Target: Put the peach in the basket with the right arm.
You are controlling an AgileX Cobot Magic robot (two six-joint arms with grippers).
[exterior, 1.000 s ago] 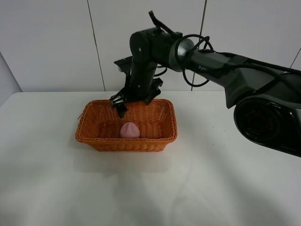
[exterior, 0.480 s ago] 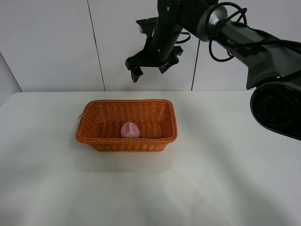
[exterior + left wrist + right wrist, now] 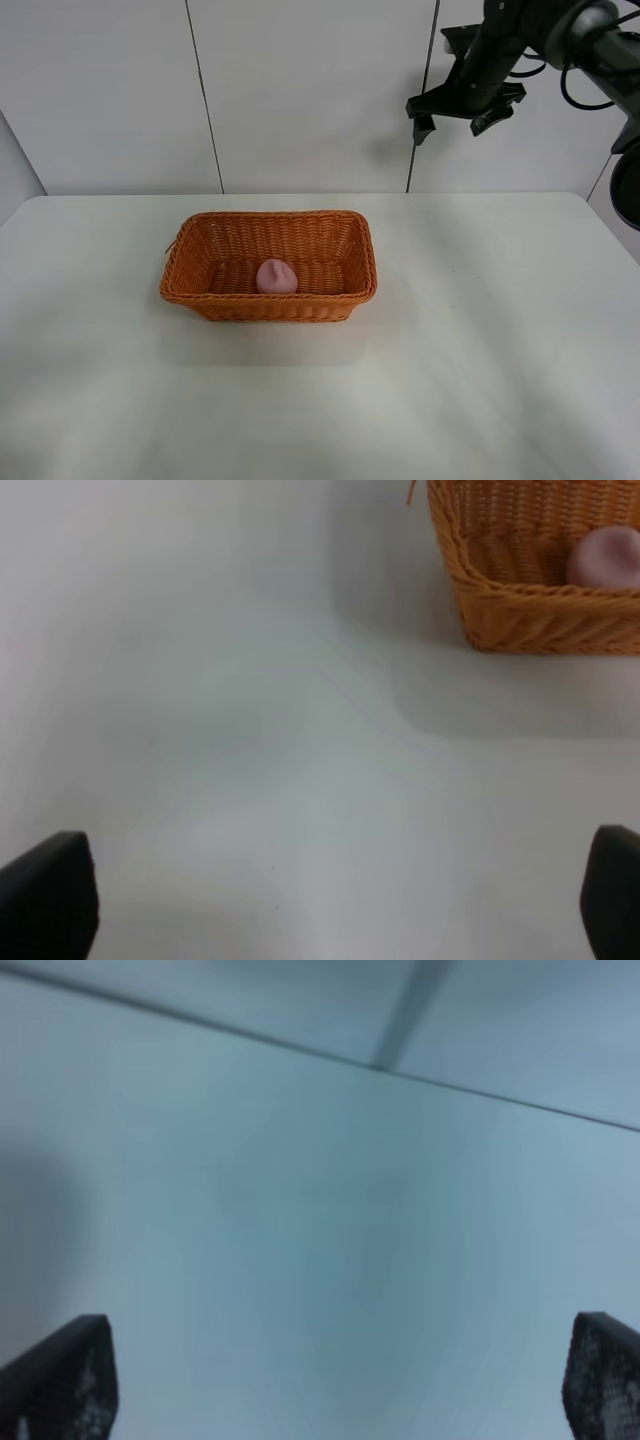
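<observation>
The pale-pink peach (image 3: 277, 276) lies on the floor of the orange-brown wicker basket (image 3: 200, 292), near its front wall. The left wrist view shows the same basket (image 3: 520, 620) with the peach (image 3: 606, 558) inside, far from my left gripper (image 3: 330, 900), which is open over bare table. The right arm (image 3: 560, 30) is raised high at the upper right, well away from the basket. Its gripper (image 3: 450, 118) hangs open and empty in front of the wall. In the right wrist view the open gripper (image 3: 335, 1380) shows only blurred table and wall between its fingertips.
The white table (image 3: 480, 360) carries the basket left of centre. A panelled white wall (image 3: 300, 90) stands behind it. The left arm does not show in the exterior view.
The right arm has lifted out of the basket and swung up and to the right, its gripper open. The peach stays in the basket.
</observation>
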